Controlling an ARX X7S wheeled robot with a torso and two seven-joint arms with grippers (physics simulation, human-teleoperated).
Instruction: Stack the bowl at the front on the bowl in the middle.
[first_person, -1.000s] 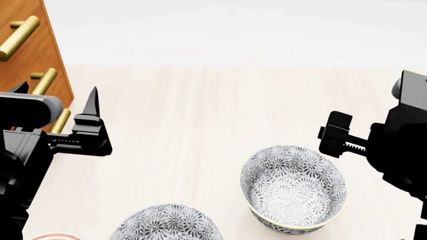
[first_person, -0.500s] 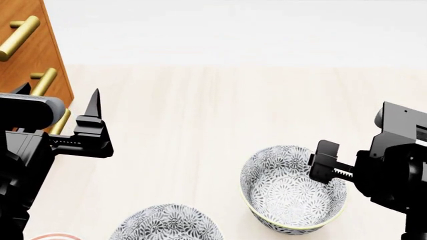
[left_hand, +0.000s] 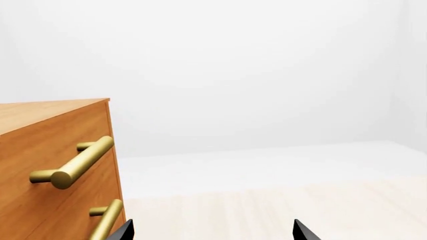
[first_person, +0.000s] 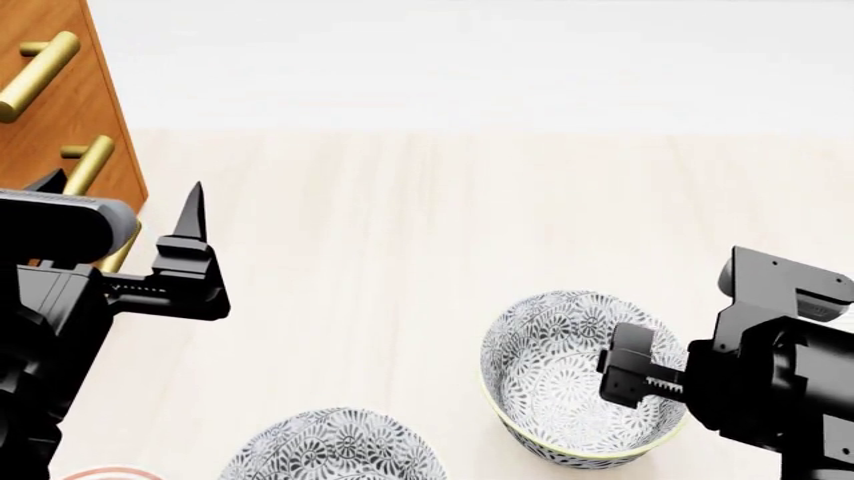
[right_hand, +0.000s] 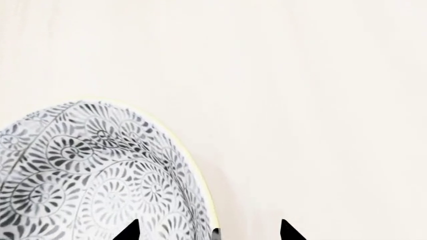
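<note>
- The task is judged to be at an early stage: no bowl has been lifted, and none is stacked on another.
- Two patterned bowls are seen resting apart on the pale desk (first_person: 400, 230) in the head view: one bowl (first_person: 567, 385) right of centre, and a second bowl (first_person: 334, 447) nearer the robot, cut off by the lower edge.
- Which of these counts as the front bowl cannot be settled with certainty from the pictures.
- The right tool (first_person: 627, 378) is held over the right-hand part of the first bowl; in the right wrist view its fingertips (right_hand: 130, 231) are spread, straddling the yellowish rim, with nothing gripped.
- The left tool (first_person: 180, 262) is parked near the wooden drawer unit (first_person: 60, 100), its tips spread and empty.
- The grip, the lift, the carry and the placing are all left to be done.
</note>
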